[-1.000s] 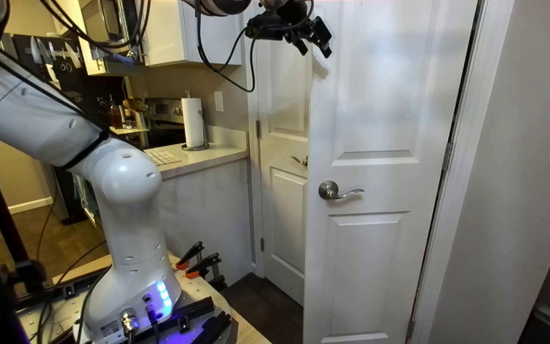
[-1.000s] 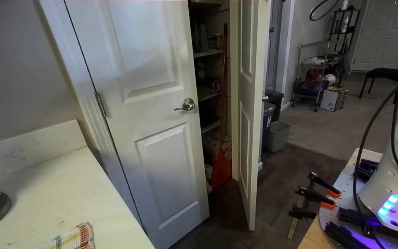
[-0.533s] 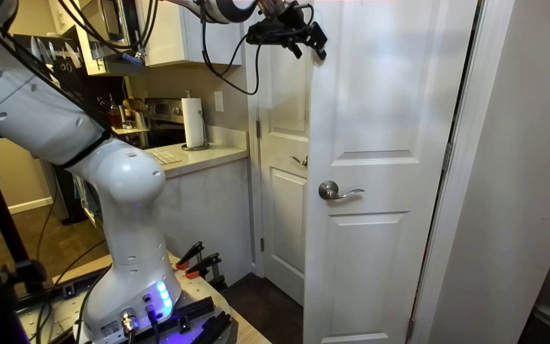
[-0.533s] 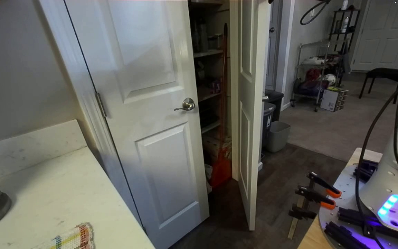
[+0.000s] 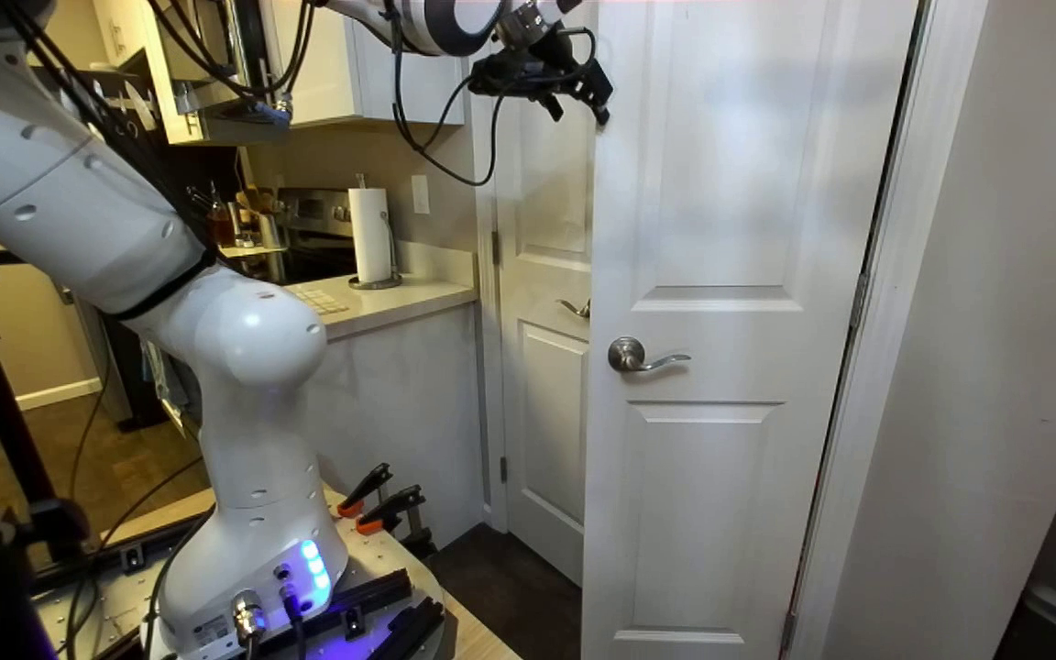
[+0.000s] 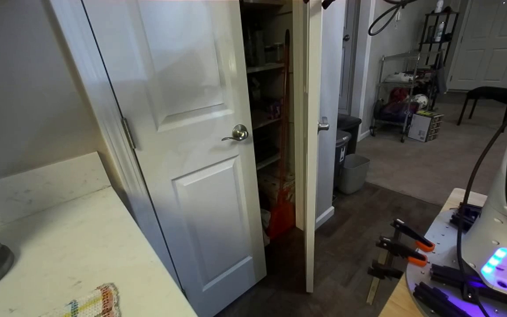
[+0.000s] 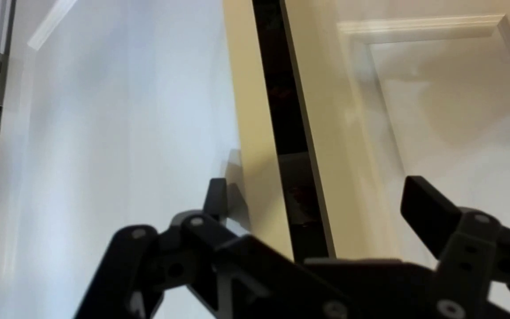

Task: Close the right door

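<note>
Three o'clock in an exterior view is where I find the right door [image 5: 720,532], white, panelled and open; the matching door [image 5: 546,403] sits at nine o'clock from it, partly hidden behind the right door's free edge. My claw [image 5: 577,115] hangs by that edge, at twelve o'clock from that door's silver handle [image 5: 626,355]. On my wrist view the fingers [image 7: 218,197] are spread wide apart: the one between seven and eight o'clock overlaps the right door's face, though I cannot tell whether it touches; the one between three and four lies before the matching door.
</note>
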Robot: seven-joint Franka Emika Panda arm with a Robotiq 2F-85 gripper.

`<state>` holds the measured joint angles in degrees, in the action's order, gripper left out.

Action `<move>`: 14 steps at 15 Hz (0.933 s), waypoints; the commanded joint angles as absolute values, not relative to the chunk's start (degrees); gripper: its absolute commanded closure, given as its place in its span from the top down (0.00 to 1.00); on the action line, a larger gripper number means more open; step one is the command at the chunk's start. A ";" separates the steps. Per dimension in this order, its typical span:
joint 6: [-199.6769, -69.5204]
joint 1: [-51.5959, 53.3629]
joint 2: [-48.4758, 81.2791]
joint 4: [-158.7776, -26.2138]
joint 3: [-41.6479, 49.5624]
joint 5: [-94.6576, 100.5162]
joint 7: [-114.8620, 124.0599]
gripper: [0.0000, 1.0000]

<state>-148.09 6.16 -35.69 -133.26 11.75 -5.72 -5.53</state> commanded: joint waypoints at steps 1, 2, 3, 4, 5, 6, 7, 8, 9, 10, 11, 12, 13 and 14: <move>-152.09 10.18 -31.98 -131.07 11.34 -10.40 -9.26 1.00; -152.87 11.07 -31.45 -130.88 11.16 -10.78 -9.88 1.00; -154.57 11.91 -30.90 -131.03 10.70 -10.41 -11.03 1.00; -155.34 12.76 -30.46 -130.70 10.67 -10.43 -11.90 1.00; -156.70 13.10 -30.09 -131.19 10.56 -9.84 -12.77 1.00; -157.05 13.86 -30.23 -131.37 11.05 -9.59 -14.48 1.00; -155.19 11.92 -31.12 -131.86 9.44 -9.44 -10.67 1.00; -155.39 12.05 -30.87 -131.90 9.37 -9.45 -10.96 1.00; -155.37 11.89 -30.82 -131.91 9.25 -9.41 -10.93 1.00; -155.37 11.77 -30.86 -131.90 9.19 -9.38 -10.91 1.00; -155.37 11.74 -30.90 -131.90 9.18 -9.37 -10.91 1.00; -155.37 11.74 -30.89 -131.90 9.18 -9.37 -10.91 1.00; -155.37 11.74 -30.90 -131.90 9.18 -9.37 -10.91 1.00; -155.37 11.74 -30.90 -131.90 9.17 -9.37 -10.90 1.00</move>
<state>-155.51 12.88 -31.03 -132.00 10.20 -8.24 -10.18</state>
